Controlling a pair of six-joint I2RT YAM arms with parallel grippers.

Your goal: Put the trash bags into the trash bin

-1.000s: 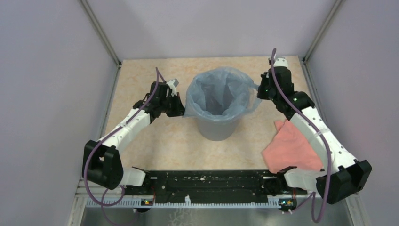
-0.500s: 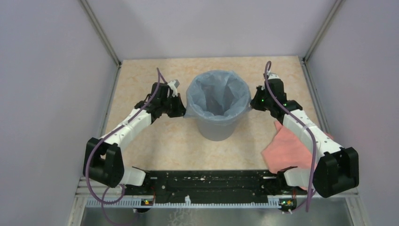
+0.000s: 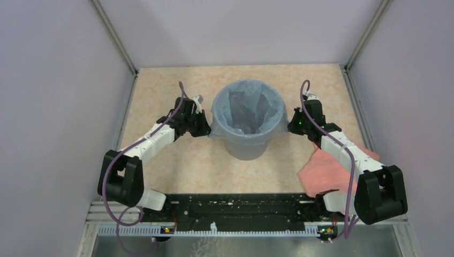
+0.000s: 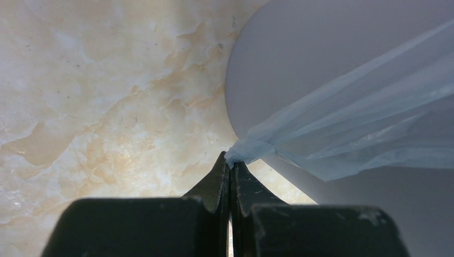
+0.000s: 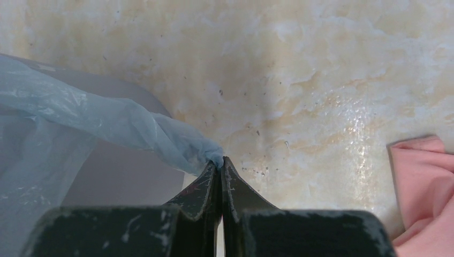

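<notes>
The grey round trash bin (image 3: 246,145) stands mid-table, lined by the pale blue trash bag (image 3: 247,107), whose rim folds down over the bin's edge. My left gripper (image 3: 207,128) sits low at the bin's left side, shut on a pinch of the bag's edge (image 4: 241,155). The bin's grey wall (image 4: 300,48) fills the upper right of the left wrist view. My right gripper (image 3: 289,126) sits low at the bin's right side, shut on a twisted bit of the bag (image 5: 176,140) beside the bin wall (image 5: 128,182).
A salmon-pink cloth (image 3: 331,172) lies on the table under my right forearm, its corner also in the right wrist view (image 5: 425,182). Enclosure walls and posts (image 3: 115,43) border the marbled table (image 3: 198,166).
Both grippers came down beside the bin, the right one most, pulling the bag's raised edges down over the rim. The bag now sits lower and tighter on the bin.
</notes>
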